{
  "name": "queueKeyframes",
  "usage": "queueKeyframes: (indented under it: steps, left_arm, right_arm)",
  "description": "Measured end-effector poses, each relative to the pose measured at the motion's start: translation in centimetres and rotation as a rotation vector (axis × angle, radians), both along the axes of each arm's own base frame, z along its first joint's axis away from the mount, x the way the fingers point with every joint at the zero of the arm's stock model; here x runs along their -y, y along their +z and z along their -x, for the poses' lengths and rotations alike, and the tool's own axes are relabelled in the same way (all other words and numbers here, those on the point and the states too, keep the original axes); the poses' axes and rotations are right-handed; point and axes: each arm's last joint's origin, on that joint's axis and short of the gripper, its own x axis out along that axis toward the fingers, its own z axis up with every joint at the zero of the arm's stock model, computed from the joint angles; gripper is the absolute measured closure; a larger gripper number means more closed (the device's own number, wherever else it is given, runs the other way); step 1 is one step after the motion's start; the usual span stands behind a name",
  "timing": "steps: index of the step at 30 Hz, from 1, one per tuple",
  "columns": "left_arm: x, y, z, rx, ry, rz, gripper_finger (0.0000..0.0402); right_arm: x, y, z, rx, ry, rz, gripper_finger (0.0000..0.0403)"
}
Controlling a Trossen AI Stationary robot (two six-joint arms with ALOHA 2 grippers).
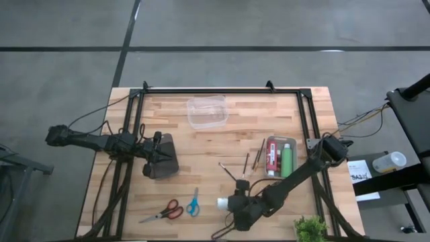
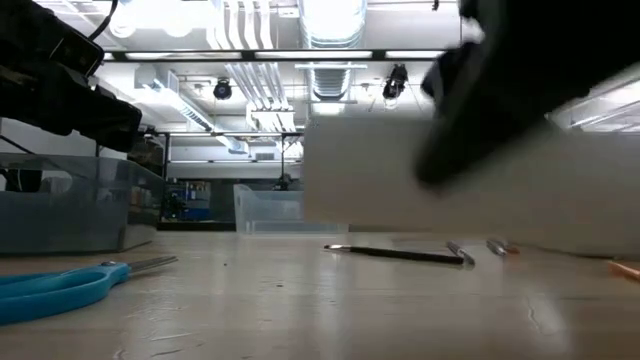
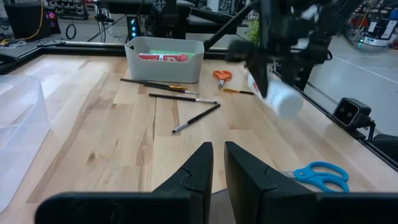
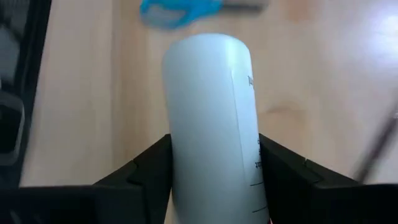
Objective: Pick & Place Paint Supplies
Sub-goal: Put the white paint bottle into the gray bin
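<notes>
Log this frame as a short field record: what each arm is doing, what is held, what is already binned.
right gripper: jaws closed around white paint bottle, near the table's front edge
left gripper: empty, jaws nearly shut, waiting at table's left
white bin: holds red and green bottles
brushes: loose on table
clear container: empty

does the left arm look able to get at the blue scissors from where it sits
Probably yes. The blue scissors lie on bare wood toward the table's front, with only the red scissors beside them. The left gripper waits nearby, nothing between. The right gripper, clamped on the white bottle, is close and could crowd it.
</notes>
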Motion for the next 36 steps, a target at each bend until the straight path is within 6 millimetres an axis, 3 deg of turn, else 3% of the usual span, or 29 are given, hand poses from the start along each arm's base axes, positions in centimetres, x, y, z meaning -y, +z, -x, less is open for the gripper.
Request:
queueKeyframes:
  steps: [9, 17, 29, 36]
  left_arm:
    - [0.0, 0.0, 0.0, 0.000, 0.000, 0.000, 0.0351]
    - [0.0, 0.0, 0.0, 0.000, 0.000, 0.000, 0.0351]
    - [0.0, 0.0, 0.0, 0.000, 0.000, 0.000, 0.0351]
    - [0.0, 0.0, 0.0, 0.000, 0.000, 0.000, 0.0351]
  right_arm:
    - [2.3, 4.7, 2.2, 0.121, -0.387, -0.037, 0.0213]
    - [4.9, 6.9, 5.3, 0.120, -0.738, -0.100, 0.0213]
    - [8.1, 7.9, 9.7, 0.078, -1.179, 0.027, 0.0213]
    - [8.8, 8.0, 10.8, 0.025, -1.296, 0.047, 0.0213]
